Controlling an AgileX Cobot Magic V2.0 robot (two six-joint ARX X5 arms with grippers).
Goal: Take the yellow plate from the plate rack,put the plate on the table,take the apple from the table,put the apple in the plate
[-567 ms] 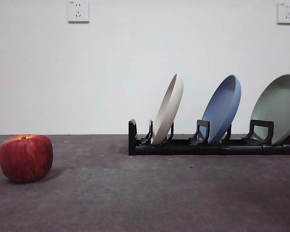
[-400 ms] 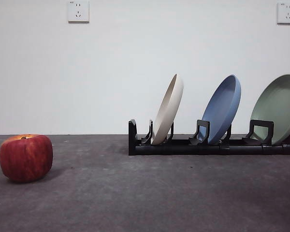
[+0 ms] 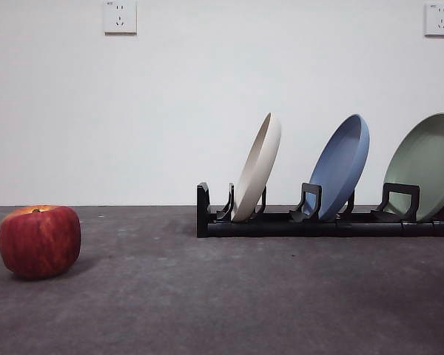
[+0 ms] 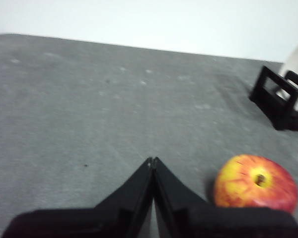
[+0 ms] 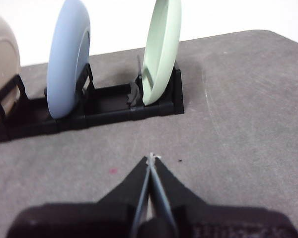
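Observation:
The yellow plate (image 3: pixel 257 167) is pale cream and stands tilted in the left slot of the black plate rack (image 3: pixel 281 222); its edge also shows in the right wrist view (image 5: pixel 1 69). The red apple (image 3: pixel 40 241) sits on the dark grey table (image 3: pixel 207 296) at the far left. In the left wrist view the apple (image 4: pixel 256 183) lies close beside my left gripper (image 4: pixel 152 161), which is shut and empty. My right gripper (image 5: pixel 151 157) is shut and empty above the table, in front of the rack (image 5: pixel 104 111). Neither gripper shows in the front view.
A blue plate (image 3: pixel 342 167) and a pale green plate (image 3: pixel 428 167) stand in the rack's middle and right slots. They also show in the right wrist view, blue (image 5: pixel 67 57) and green (image 5: pixel 161 49). A white wall with two sockets is behind.

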